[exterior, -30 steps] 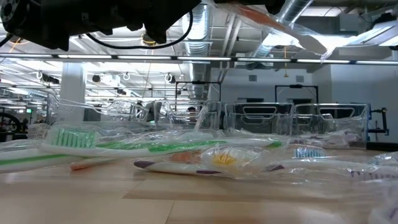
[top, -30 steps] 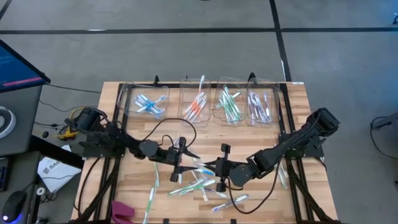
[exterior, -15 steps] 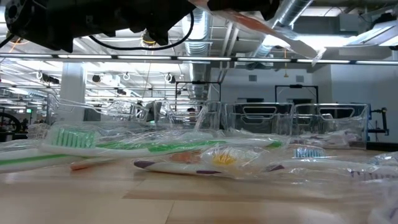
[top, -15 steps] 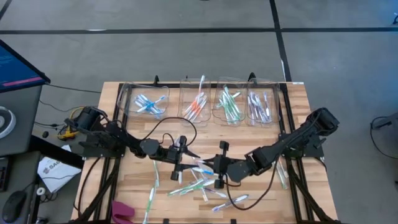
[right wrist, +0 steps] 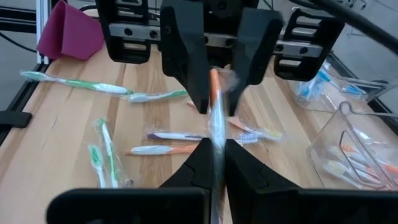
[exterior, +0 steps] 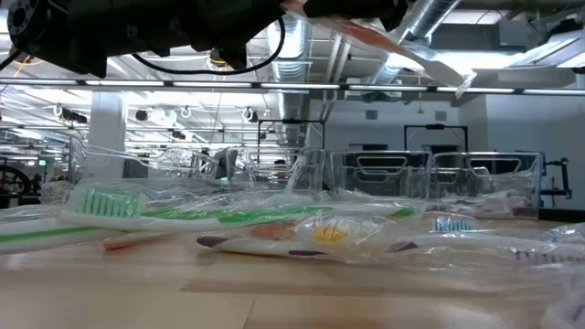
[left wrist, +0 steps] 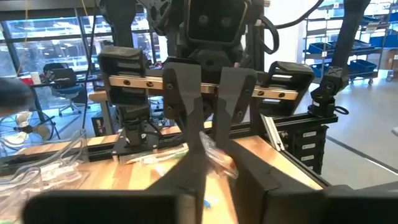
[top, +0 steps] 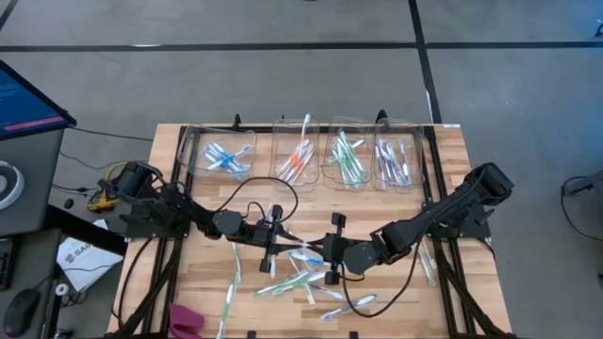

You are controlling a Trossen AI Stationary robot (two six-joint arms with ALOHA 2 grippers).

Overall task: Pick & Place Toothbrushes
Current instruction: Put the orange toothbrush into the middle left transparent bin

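The right gripper (right wrist: 214, 146) is clamped on an orange toothbrush (right wrist: 215, 106), held up over the table's middle. The left gripper (left wrist: 210, 149) meets it from nine o'clock, fingers squeezing the wrapped end. If both pull, the toothbrush could slip and drop.

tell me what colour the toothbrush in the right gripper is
Orange toothbrush, clearest in the right wrist view.

Both arms are matte black with jointed segments. Black cables loop along the left arm (top: 179, 215) and the right arm (top: 443, 218). Fingers (right wrist: 186, 50) are dark, tapered wedges.
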